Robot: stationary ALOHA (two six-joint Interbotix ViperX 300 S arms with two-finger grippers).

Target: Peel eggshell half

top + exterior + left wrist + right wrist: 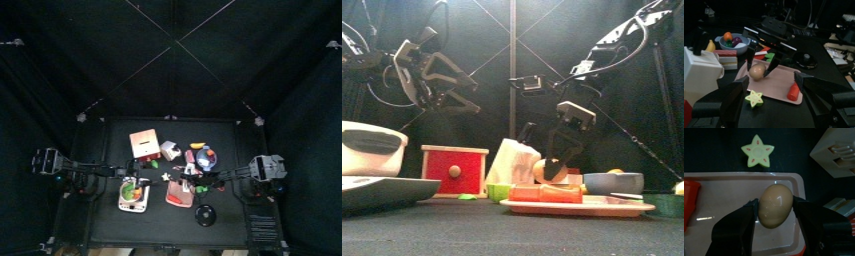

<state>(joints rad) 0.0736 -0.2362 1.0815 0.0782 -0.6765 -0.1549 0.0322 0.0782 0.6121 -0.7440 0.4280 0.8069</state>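
The right arm reaches down from the right, its gripper point(775, 223) pointing steeply down over a pink tray point(724, 230). Its two jaws are closed against the sides of a tan egg point(775, 204), holding it just above the tray. The egg's long axis runs in line with the jaws, narrower end pointing away from the wrist. Beside the tray lies a yellow-green star point(757, 154). The left gripper point(765, 102) hovers nearby, jaws spread wide and holding nothing.
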